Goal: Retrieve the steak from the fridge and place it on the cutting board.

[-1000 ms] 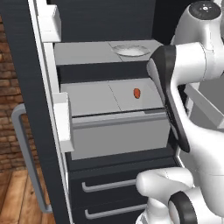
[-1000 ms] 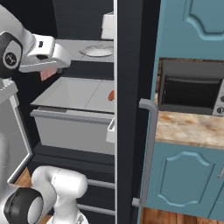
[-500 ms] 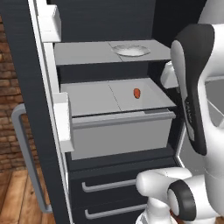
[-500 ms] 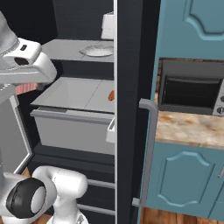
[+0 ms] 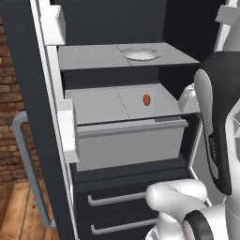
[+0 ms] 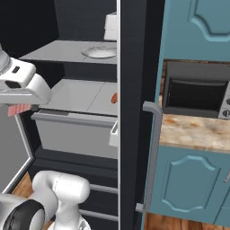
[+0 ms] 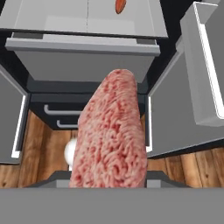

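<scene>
Plainly, the robot's two-finger gripper (image 6: pixel 20 109) was clamped on the flat pinkish-red slab of raw steak (image 7: pixel 110 133), which in the hand view rose from the bottom edge as a long marbled tongue of meat; the fingers themselves showed on either side of it. From the right base view the same steak showed as a small pink edge under the white hand, held in the air outside and in front of the tall black fridge (image 6: pixel 133 90), beside its closed grey drawer (image 5: pixel 129 140). That drawer's flat top carried a small round orange-red item (image 5: pixel 146 99), well apart from the steak. A pale round plate (image 5: pixel 139 54) lay on the grey shelf above. The fridge's long grey bar handle (image 6: pixel 153 152) stood between the open compartment and the black-and-silver microwave (image 6: pixel 196 92) on the speckled counter (image 6: pixel 193 132).
</scene>
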